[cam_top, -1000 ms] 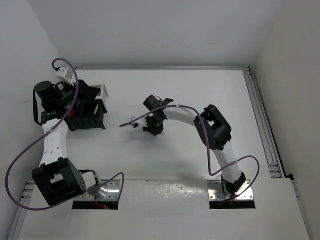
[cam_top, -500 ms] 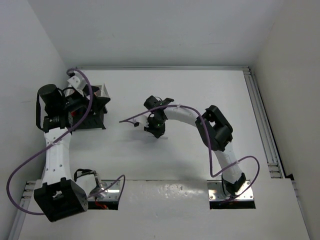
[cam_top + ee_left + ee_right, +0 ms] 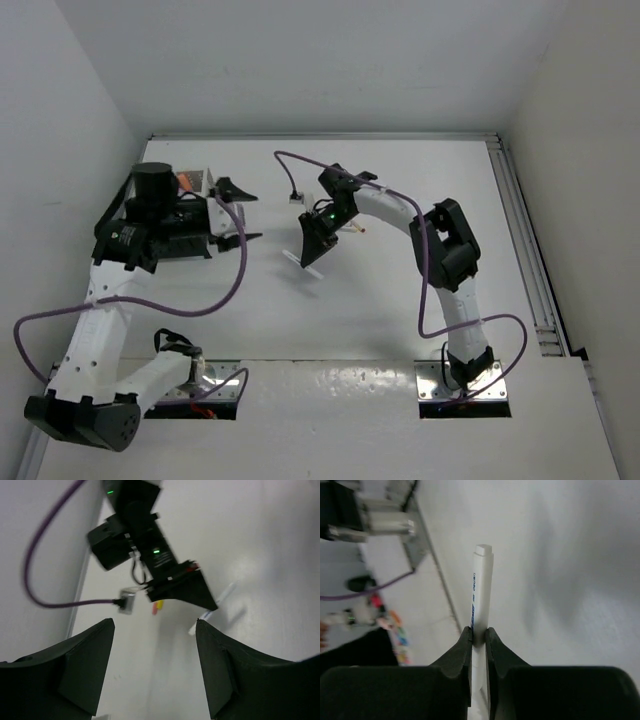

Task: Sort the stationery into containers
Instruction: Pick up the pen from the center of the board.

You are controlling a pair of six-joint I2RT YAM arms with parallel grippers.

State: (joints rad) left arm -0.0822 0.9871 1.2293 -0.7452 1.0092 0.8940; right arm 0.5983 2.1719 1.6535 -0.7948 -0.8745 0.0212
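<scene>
Top view first. The left gripper [image 3: 240, 214] sat just to the right of the black organizer [image 3: 190, 246], jaws spread wide with nothing between them. The white bin [image 3: 203, 183] was right behind the organizer, mostly hidden by the arm, with something orange [image 3: 185, 181] showing beside it. Out near the middle of the table [image 3: 420, 170], the right gripper [image 3: 312, 245] was clamped on a white pen [image 3: 301, 262], which poked out below the fingers at a slant. So the pen was well apart from the containers, off to their right. A small yellow-and-red piece [image 3: 356, 231] lay on the table just right of that gripper. A purple cable [image 3: 232, 285] looped off the left arm.

Left wrist view: both of its own fingers [image 3: 75, 670] sat far apart at the bottom of the shot, empty gap between them. Straight ahead was the right gripper [image 3: 182, 587] with the white pen [image 3: 222, 600] sticking out of it, and the small yellow-and-red piece [image 3: 157, 607] next to it on the table.

Right wrist view: the jaws were pinched tight on the white pen [image 3: 481, 590], which had blue print along its barrel and pointed away from the camera. Off to the lower left was a blurry bunch of pink and orange bits [image 3: 395, 630]; I couldn't tell what they were.
</scene>
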